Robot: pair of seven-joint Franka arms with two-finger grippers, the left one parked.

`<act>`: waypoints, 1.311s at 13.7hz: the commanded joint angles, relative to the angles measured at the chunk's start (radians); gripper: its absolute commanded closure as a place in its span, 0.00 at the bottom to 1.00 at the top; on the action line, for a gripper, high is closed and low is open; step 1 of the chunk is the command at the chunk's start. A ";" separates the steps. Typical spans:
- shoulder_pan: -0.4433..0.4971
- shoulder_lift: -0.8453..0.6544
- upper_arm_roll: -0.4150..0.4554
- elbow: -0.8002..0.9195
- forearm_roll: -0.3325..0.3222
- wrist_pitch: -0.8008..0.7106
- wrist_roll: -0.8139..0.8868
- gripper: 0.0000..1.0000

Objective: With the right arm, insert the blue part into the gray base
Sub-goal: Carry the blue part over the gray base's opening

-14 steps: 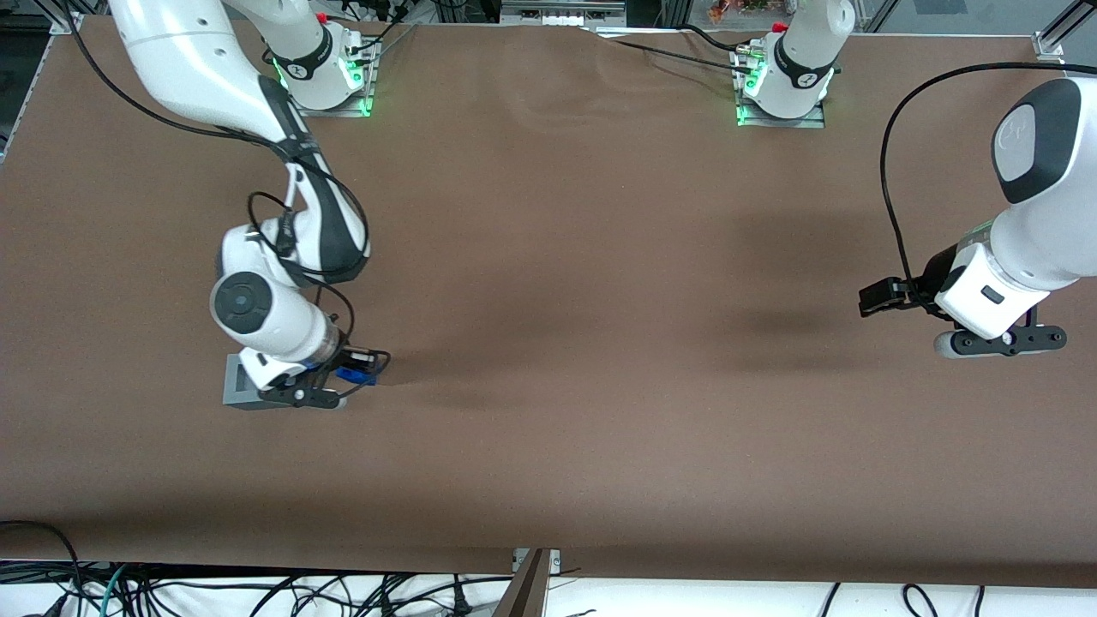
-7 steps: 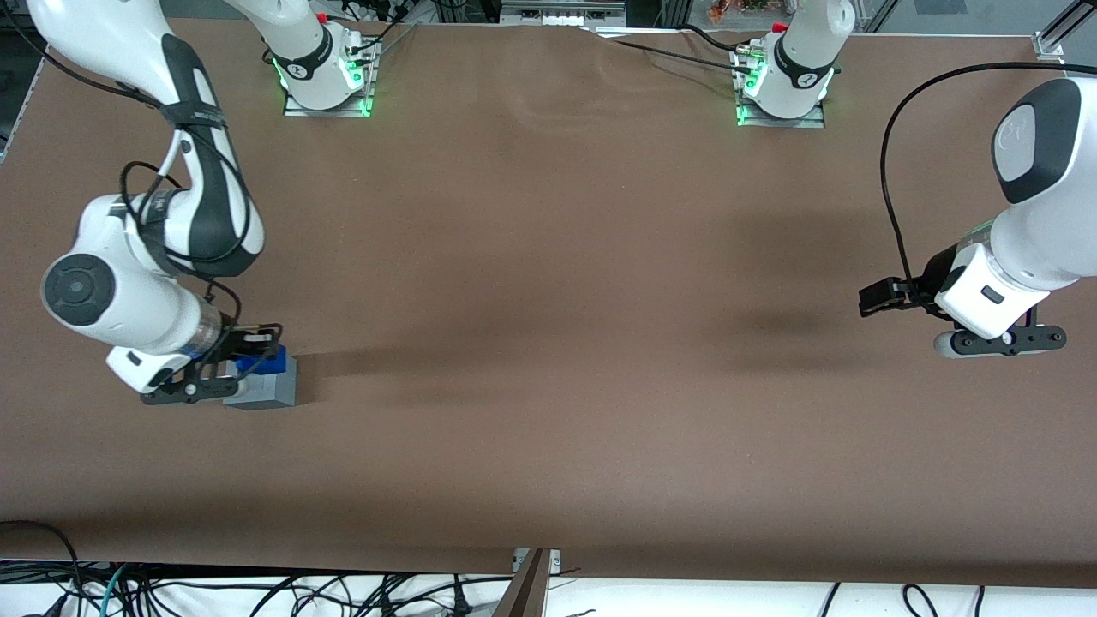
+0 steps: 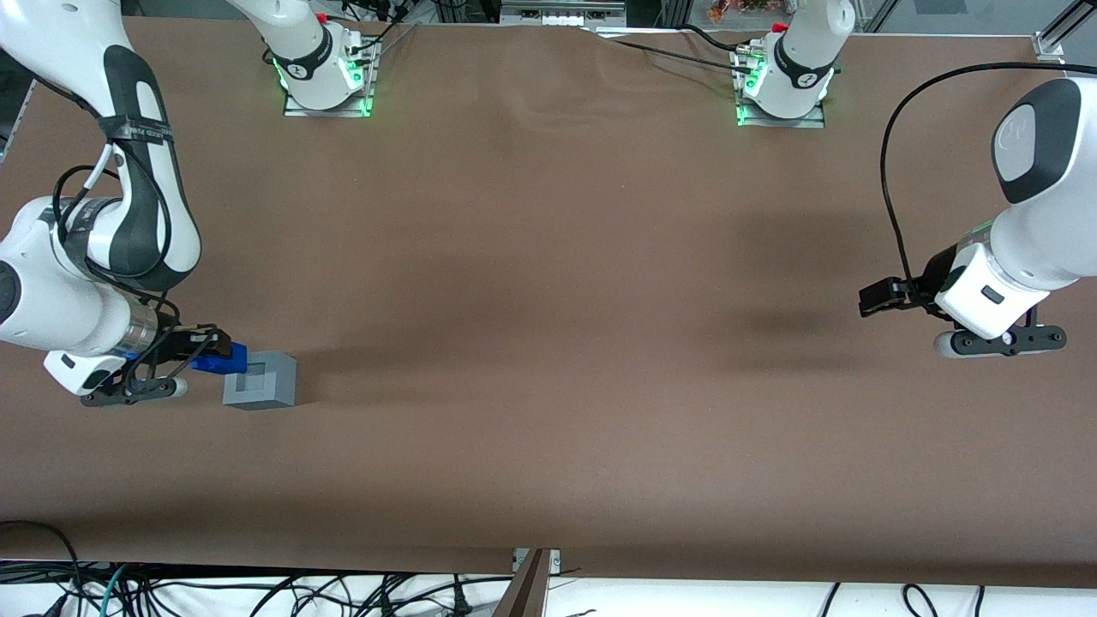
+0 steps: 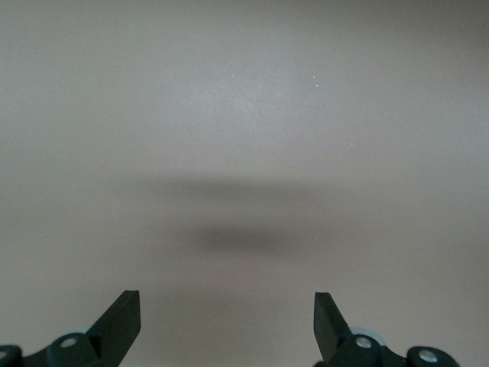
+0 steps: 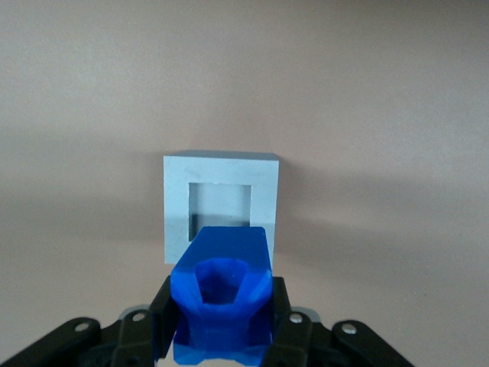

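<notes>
The gray base (image 3: 260,380) is a light gray cube with a square recess in its top, standing on the brown table at the working arm's end. It also shows in the right wrist view (image 5: 220,206) with its recess uncovered. My right gripper (image 3: 210,356) is shut on the blue part (image 3: 224,359), holding it above the table just beside the base, at the base's edge toward the working arm's end. In the right wrist view the blue part (image 5: 221,294) sits between the black fingers (image 5: 162,317) and overlaps the base's near rim.
The brown table (image 3: 548,300) stretches wide toward the parked arm's end. The two arm mounts (image 3: 326,77) with green lights stand at the table's edge farthest from the front camera. Cables hang below the table's near edge.
My right gripper has carried the blue part from the base's parked-arm side, over the base, to its working-arm side. The base's recess now shows uncovered. The base has not moved.
</notes>
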 commanded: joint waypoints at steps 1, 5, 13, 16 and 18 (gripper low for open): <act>0.002 0.022 0.006 -0.007 0.017 0.056 -0.013 0.69; 0.006 0.048 0.009 -0.007 0.019 0.099 -0.004 0.69; 0.020 0.058 0.015 -0.011 0.020 0.119 0.036 0.69; 0.020 0.058 0.015 -0.013 0.020 0.119 0.035 0.68; 0.019 0.062 0.015 -0.016 0.020 0.119 0.033 0.68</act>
